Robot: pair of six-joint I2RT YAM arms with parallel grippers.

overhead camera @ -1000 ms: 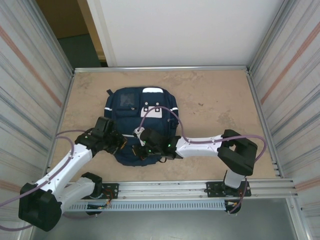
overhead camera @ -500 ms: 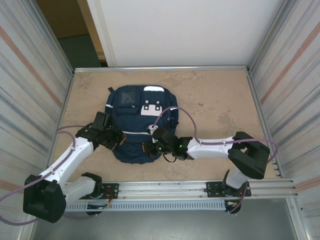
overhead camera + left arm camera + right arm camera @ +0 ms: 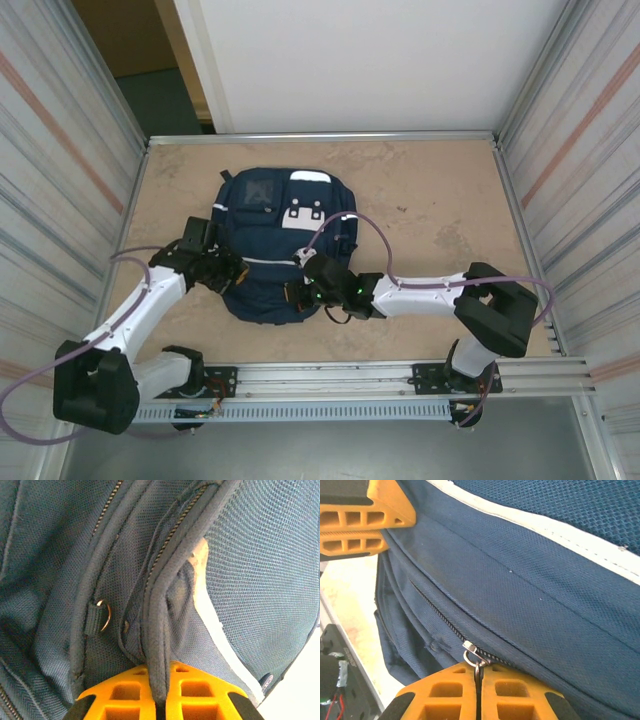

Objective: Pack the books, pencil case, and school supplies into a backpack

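Observation:
The navy backpack lies flat in the middle of the table, its white patches toward the far side. My left gripper is at the pack's near left edge. Its orange jaws are shut on a dark padded fabric edge of the backpack. My right gripper is at the pack's near edge. It is shut on the metal zipper pull of a closed zipper. The left gripper's fingers show at the top left of the right wrist view. Books, pencil case and school supplies are hidden.
Metal walls enclose the tabletop on both sides, and a white panel stands at the back. The arms' rail runs along the near edge. A small metal ring hangs on the pack's side.
The right gripper has slid a little right along the pack, and its elbow swung right. The left gripper drifted slightly toward the back. The backpack shifted a little toward the back.

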